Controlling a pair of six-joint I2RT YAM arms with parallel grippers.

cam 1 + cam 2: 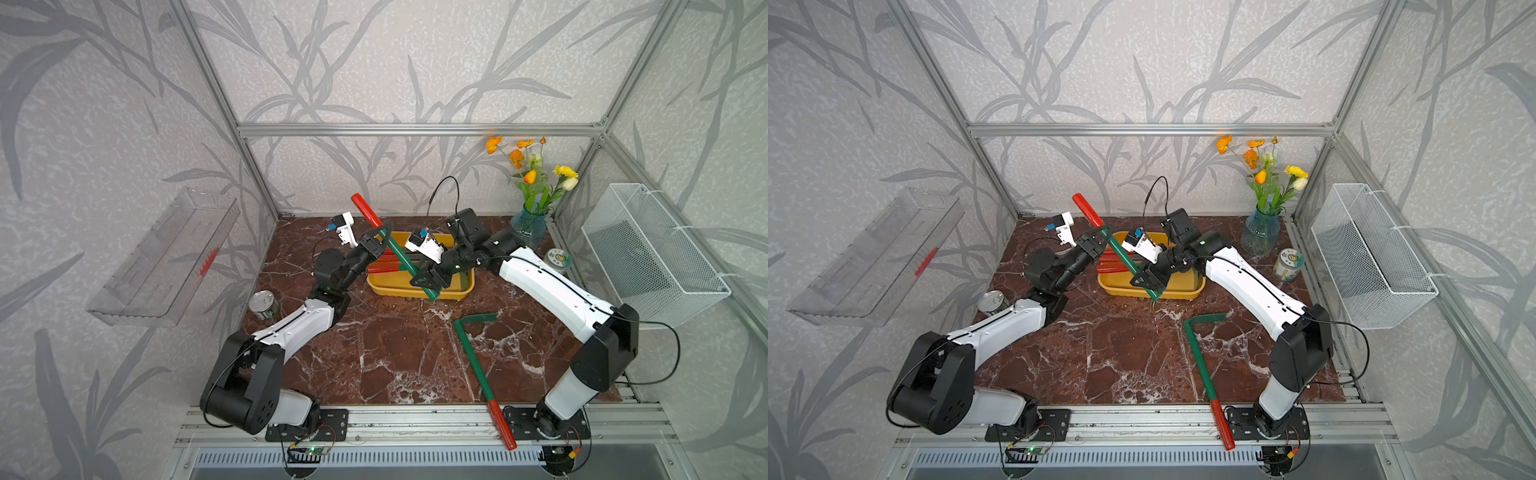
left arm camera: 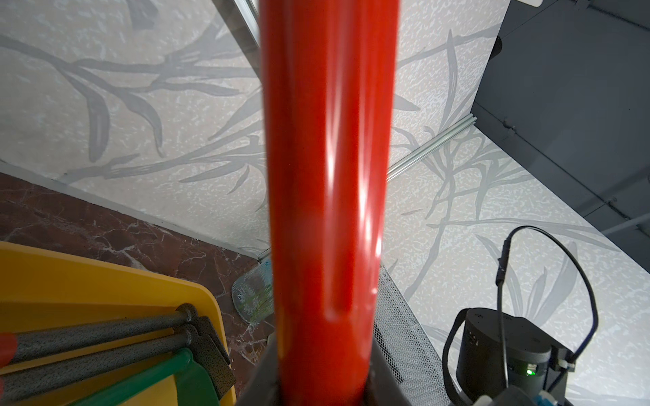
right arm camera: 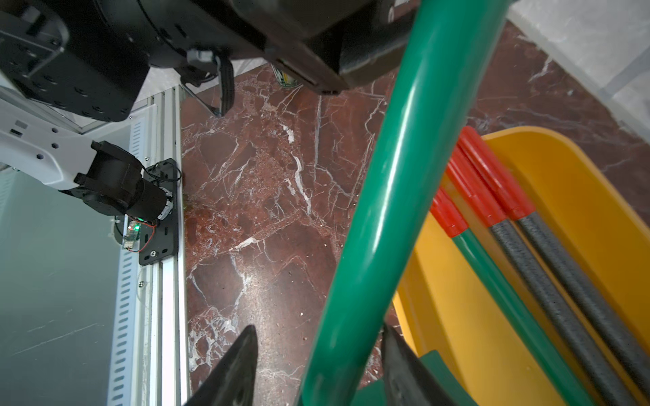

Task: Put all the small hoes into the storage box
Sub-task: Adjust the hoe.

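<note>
Hoe, centre of frame, slants above the box, its lower end crossing the box's lower rim; not yet inside. Your left pincer clenches the handle; your right pincer straddles the shaft, unclamped. Remaining: lower it flat, release.

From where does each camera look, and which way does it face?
Top views: stereo head high over the front rail, facing down toward the back wall; both arms whole, left gripper and right gripper at the storage box.
Left wrist: on the left arm, facing along the small hoe toward the back wall; the right arm shows.
Right wrist: on the right arm, facing down at the table; its fingertips flank the hoe's green shaft, left arm beyond.
Shared: all show the storage box.
</note>
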